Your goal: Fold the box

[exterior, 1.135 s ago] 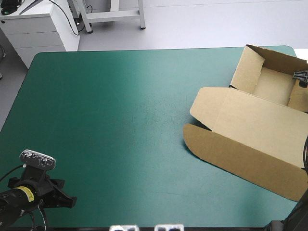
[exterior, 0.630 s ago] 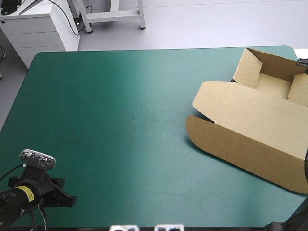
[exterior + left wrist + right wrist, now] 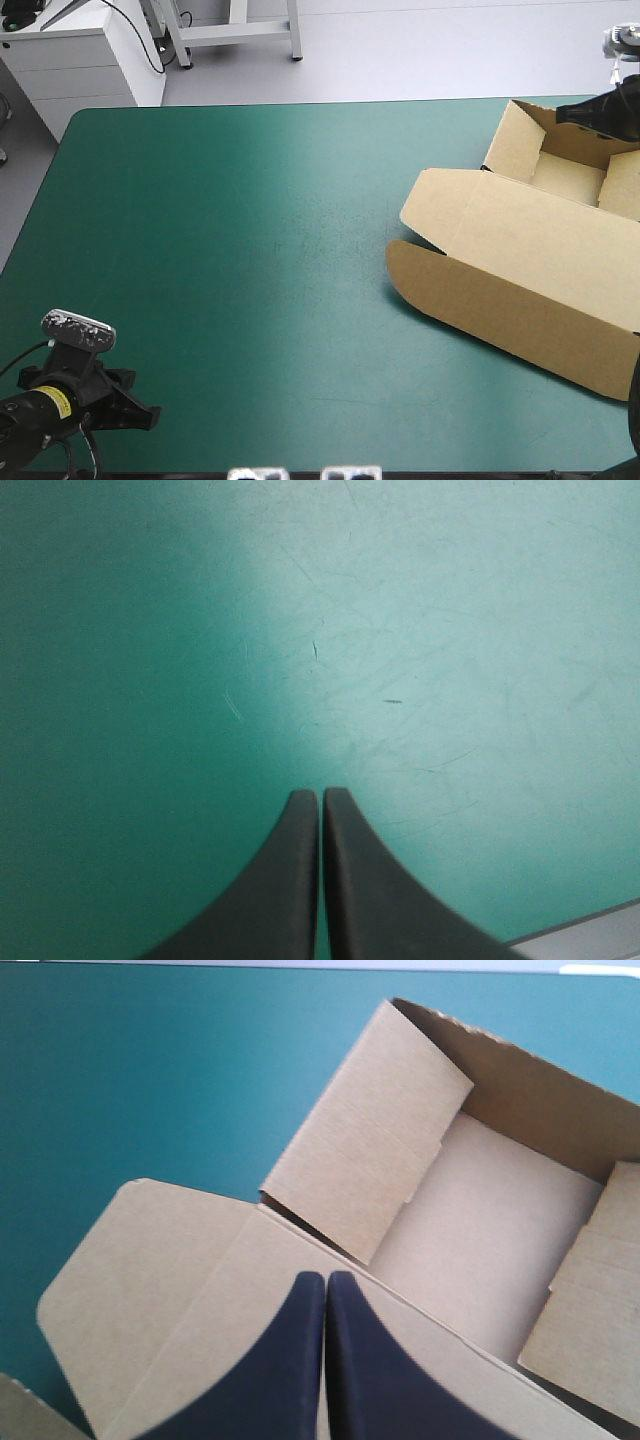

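Left gripper, two broad black fin-shaped fingers, was pressed shut on nothing, parked low over the teal-green table cover at the near left corner, well apart from everything. Next out, the brown cardboard box sat on the table's right side: open tray toward the far right corner, flat lid panel spilling toward us, long axis slanting from mid-table to the near right edge. Farthest off, the right gripper hovered over the tray's far wall, fingers closed too, empty as far as we could see. So we figured the next fold was the right arm's job, since it was way nearer.
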Motion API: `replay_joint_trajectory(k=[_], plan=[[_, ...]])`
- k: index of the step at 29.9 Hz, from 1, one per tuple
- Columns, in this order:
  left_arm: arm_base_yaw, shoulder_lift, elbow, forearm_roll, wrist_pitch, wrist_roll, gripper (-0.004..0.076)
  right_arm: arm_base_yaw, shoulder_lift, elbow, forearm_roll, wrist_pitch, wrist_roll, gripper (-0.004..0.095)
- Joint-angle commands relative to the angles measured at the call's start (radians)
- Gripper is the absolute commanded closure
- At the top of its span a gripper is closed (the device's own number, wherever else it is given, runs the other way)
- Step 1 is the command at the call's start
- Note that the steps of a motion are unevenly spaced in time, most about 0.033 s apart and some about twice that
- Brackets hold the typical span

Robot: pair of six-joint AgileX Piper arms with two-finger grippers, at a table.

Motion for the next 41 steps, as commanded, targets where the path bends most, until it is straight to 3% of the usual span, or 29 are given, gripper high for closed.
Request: replay_joint_trajectory(k=[1, 9, 16, 28, 41], plan=[[-0.001, 0.004, -0.024, -0.004, -0.055, -0.012, 0.073, 0.068, -0.127, -0.007, -0.007, 0.004, -0.003, 0.0918], [-0.001, 0.004, -0.024, -0.004, -0.078, -0.012, 0.0732, 0.165, -0.375, 0.192, 0.019, -0.055, -0.019, 0.0917], [-0.001, 0.004, -0.024, -0.029, -0.138, -0.012, 0.0732, 0.165, -0.597, 0.468, 0.045, -0.065, -0.029, 0.0917], [-0.001, 0.004, -0.024, -0.05, -0.141, -0.02, 0.0732, 0.165, -1.006, 1.018, 0.047, -0.114, -0.047, 0.0918], [-0.001, -0.02, 0.056, -0.059, -0.122, -0.012, 0.0732, 0.165, -1.273, 1.315, 0.047, -0.187, -0.07, 0.0922]])
